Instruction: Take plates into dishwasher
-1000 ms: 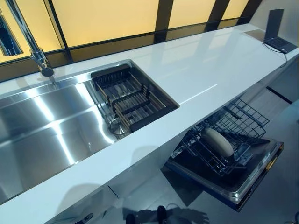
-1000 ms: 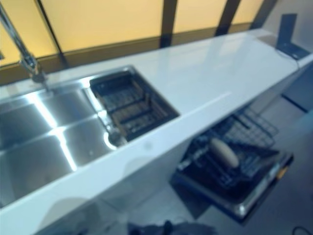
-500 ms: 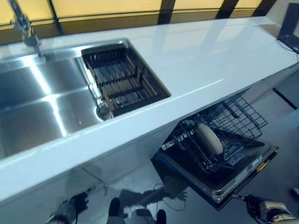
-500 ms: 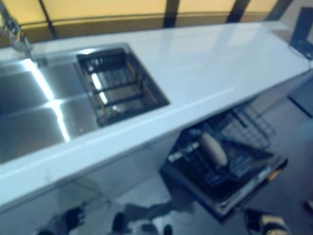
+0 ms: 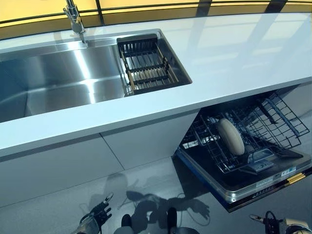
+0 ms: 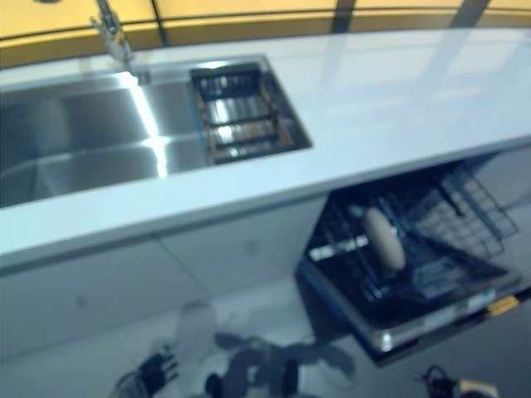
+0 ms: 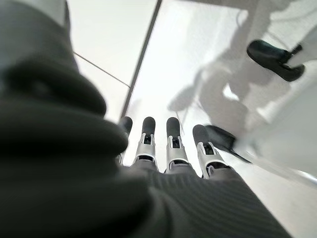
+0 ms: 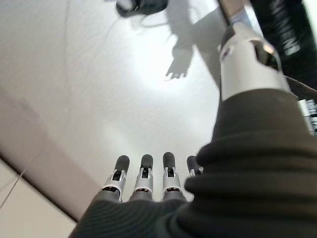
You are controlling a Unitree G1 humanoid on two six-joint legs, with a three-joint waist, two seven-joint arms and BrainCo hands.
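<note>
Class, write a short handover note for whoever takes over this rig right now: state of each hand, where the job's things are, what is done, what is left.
Left hand: open, empty, hanging low near the floor.
Right hand: open, empty, low by the dishwasher door.
Plate: standing on edge in the pulled-out dishwasher rack.
Sink and its dish rack: no plates visible; none on the counter.
Done: one plate loaded.
Left: no other plates in view; rack and door are not yet closed.

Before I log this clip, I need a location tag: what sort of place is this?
A kitchen, most likely in a home or showroom: a steel sink with a tap is set in a long white counter, and an open dishwasher below holds a plate in its rack.
</note>
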